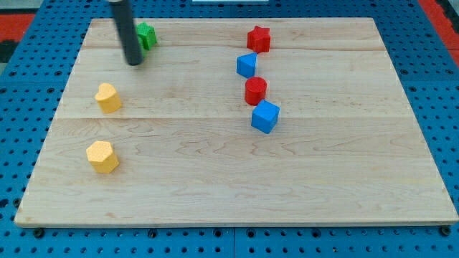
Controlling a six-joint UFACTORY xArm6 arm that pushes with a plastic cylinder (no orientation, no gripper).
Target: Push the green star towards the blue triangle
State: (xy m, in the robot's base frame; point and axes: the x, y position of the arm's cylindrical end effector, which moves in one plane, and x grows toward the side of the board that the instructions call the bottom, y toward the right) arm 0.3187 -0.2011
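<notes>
The green star (147,35) lies near the view's top left of the wooden board, partly hidden behind my dark rod. My tip (134,61) rests on the board just below and left of the green star, close to it or touching. A blue block (247,65), whose shape I cannot make out for sure, lies right of centre near the top, far to the right of the star. A second blue block, a cube (265,116), lies lower.
A red star (258,39) lies above the upper blue block. A red cylinder (255,91) sits between the two blue blocks. Two yellow blocks (108,97) (102,156) lie at the left. The board's top edge (215,19) runs just beyond the green star.
</notes>
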